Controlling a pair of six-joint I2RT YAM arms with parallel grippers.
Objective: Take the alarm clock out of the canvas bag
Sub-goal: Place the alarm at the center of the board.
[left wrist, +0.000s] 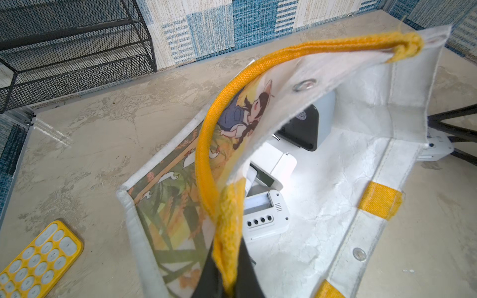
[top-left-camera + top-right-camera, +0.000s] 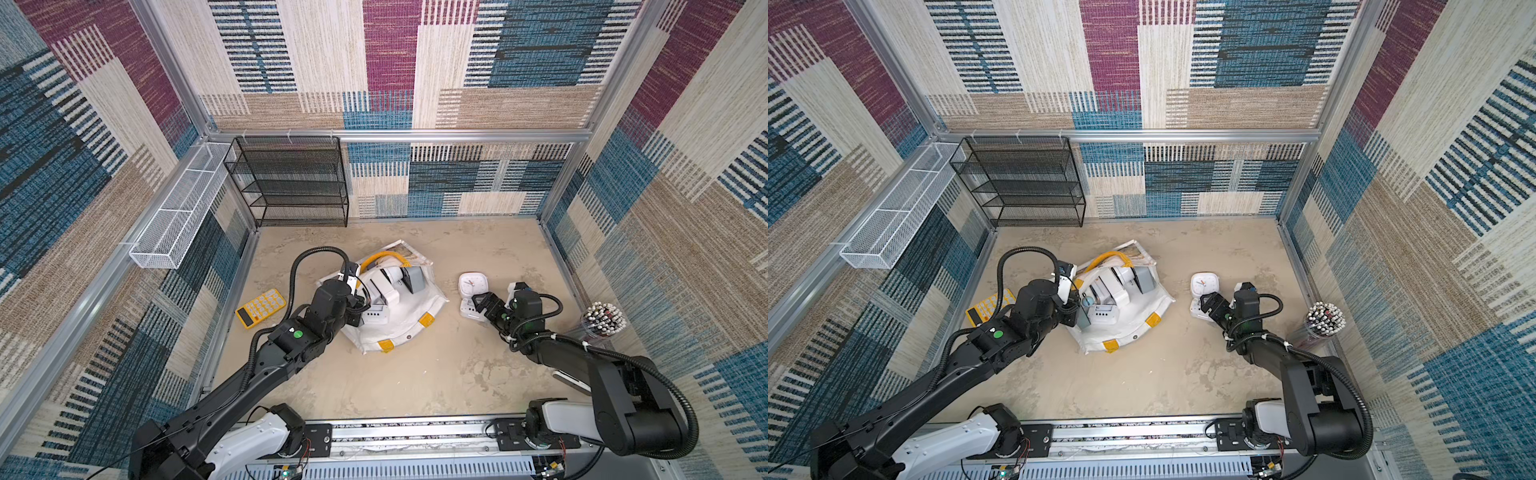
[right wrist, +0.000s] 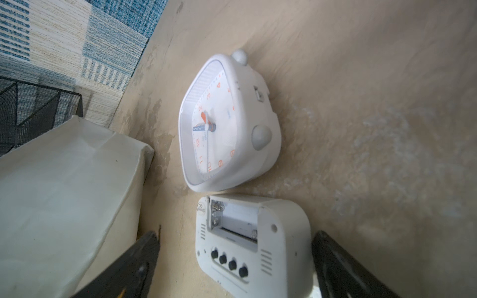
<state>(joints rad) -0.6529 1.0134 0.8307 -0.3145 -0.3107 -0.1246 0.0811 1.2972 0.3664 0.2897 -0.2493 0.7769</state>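
Spread fingers [image 3: 124,265] of the right gripper [image 3: 236,236] are seen either side of a white digital alarm clock [image 3: 253,245], laid back-up on the table [image 3: 361,103] right of the canvas bag [image 2: 399,332], outside it. The bag's yellow handle [image 1: 206,144] is pinched by the left gripper [image 1: 227,271]; other clocks [image 1: 265,216] are seen inside the bag.

We see the canvas bag [image 2: 1144,305] lying open on the tabletop [image 2: 1142,386], with several white and grey clocks [image 2: 1121,286] showing in its mouth. Our left gripper [image 2: 1076,286] sits at the bag's rim by the yellow handle [image 2: 1098,261]. Well apart from the bag, our right gripper [image 2: 1204,303] hangs with jaws spread over a flat white clock [image 2: 1195,309], just beside a square dial clock [image 2: 1202,284]. A yellow calculator [image 2: 986,308] lies partly under the left arm [image 2: 955,365].
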